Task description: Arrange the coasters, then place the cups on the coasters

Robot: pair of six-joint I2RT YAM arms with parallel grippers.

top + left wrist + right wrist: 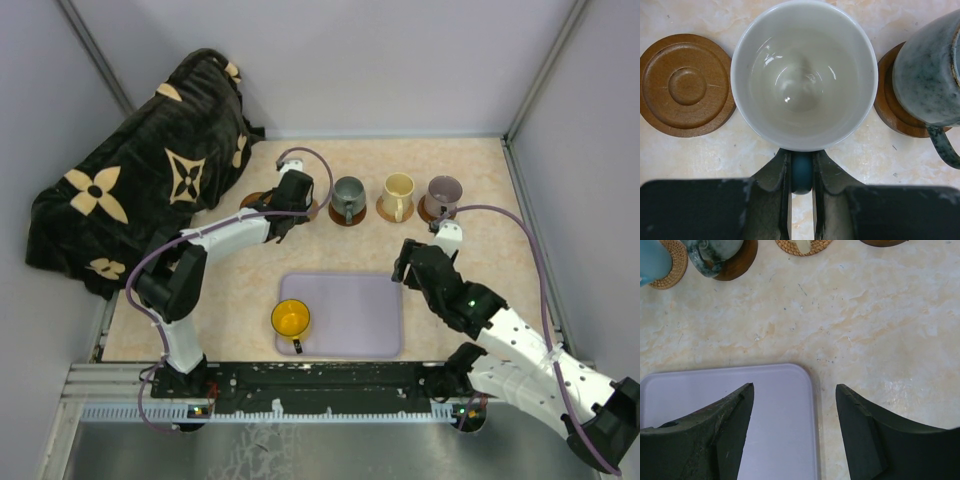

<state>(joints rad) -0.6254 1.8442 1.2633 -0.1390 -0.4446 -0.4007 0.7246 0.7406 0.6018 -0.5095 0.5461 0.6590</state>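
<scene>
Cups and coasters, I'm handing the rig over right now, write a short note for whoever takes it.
Left gripper: shut on the blue handle of the white cup, which is over a woven coaster; set down or not, can't tell.
Right gripper: open, empty, above a corner of the lavender tray.
Done: grey-green cup, cream-yellow cup and purple cup stand on coasters.
Left: release the white cup, then move the yellow-orange cup from the tray to the empty brown coaster.
</scene>
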